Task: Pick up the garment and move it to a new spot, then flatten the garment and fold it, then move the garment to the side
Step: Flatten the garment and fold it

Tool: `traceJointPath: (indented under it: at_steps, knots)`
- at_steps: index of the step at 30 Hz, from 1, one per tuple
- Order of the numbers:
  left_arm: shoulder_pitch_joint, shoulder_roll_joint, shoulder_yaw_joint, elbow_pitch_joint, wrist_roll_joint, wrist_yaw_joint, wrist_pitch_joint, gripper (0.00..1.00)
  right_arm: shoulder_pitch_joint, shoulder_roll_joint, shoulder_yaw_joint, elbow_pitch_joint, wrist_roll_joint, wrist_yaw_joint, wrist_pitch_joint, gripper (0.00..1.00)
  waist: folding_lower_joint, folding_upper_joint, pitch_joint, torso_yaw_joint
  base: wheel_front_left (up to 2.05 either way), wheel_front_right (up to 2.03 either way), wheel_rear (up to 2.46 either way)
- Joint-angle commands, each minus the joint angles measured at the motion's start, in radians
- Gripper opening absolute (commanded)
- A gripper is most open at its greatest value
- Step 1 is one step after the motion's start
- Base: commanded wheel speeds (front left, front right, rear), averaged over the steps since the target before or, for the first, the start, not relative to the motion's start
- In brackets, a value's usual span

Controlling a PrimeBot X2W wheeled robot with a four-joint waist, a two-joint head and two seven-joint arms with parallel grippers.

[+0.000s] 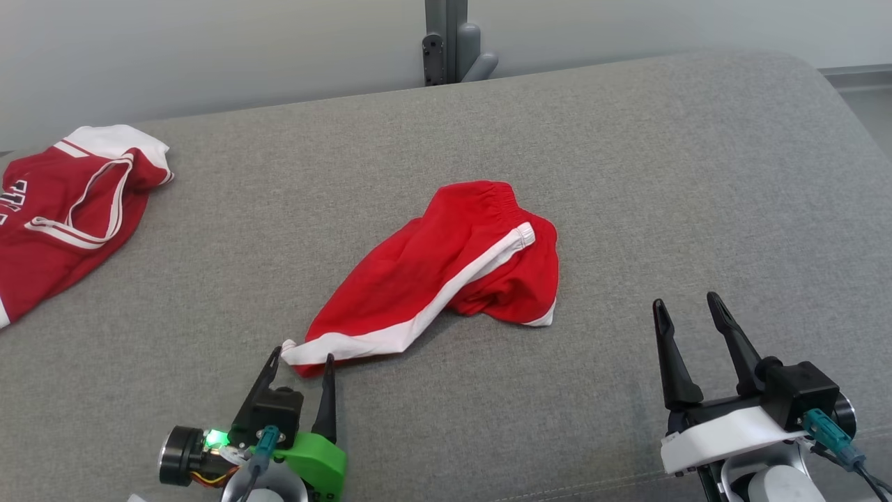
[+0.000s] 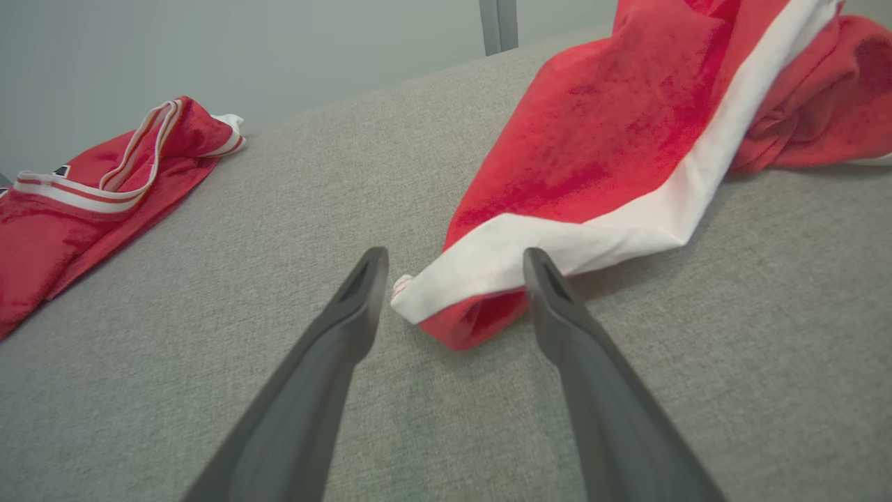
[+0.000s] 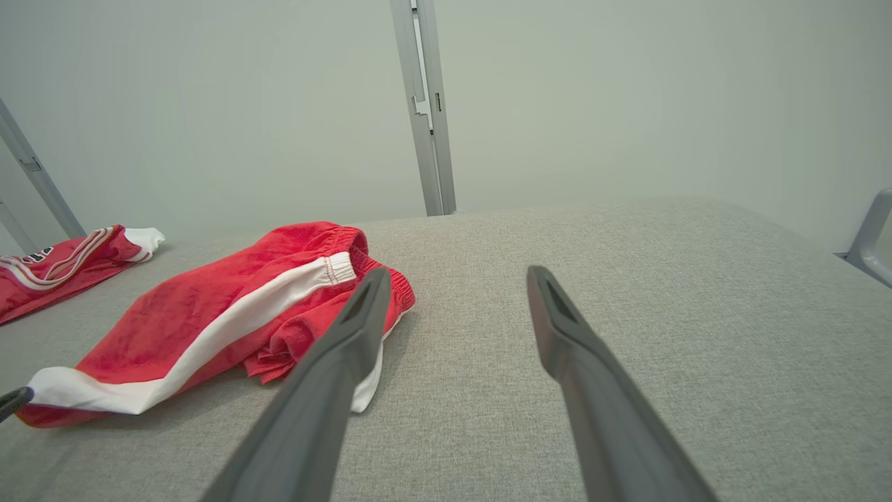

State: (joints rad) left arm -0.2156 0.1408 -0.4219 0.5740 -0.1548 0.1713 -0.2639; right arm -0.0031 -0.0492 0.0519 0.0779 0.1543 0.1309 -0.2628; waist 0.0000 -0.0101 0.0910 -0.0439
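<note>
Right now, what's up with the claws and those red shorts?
Left claw open at shorts corner. Right claw open, apart. Jersey far left, not in way.

Two dark-fingered grippers, differently mounted.
At lower left the left gripper has a green mount, a lit green lamp, a teal plug and orange wires; at lower right the right gripper has a white mount, a black block and a black cable.
</note>
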Motion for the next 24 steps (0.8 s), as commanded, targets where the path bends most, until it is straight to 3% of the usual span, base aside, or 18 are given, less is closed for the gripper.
traceJointPath:
  at_steps: [1, 10, 24]
  knots:
    - [0.025, 0.008, 0.015, -0.029, -0.012, -0.005, 0.0, 1.0, 0.012, -0.002, -0.003, 0.0, -0.01, 0.0, -0.004, 1.0, 0.0, 0.0101, -0.002, 0.001, 0.0, 0.0, 0.0]
    - [0.12, -0.004, 0.12, -0.235, -0.061, -0.047, 0.0, 1.0, 0.012, -0.002, -0.028, -0.003, -0.022, 0.0, -0.004, 1.0, 0.0, 0.0101, -0.034, 0.015, 0.0, 0.0, 0.0]
    - [0.253, -0.043, 0.279, -0.393, -0.054, -0.108, 0.0, 1.0, 0.019, -0.002, -0.036, -0.034, -0.039, 0.0, -0.004, 1.0, 0.0, 0.0101, -0.086, 0.032, 0.0, 0.0, 0.0]
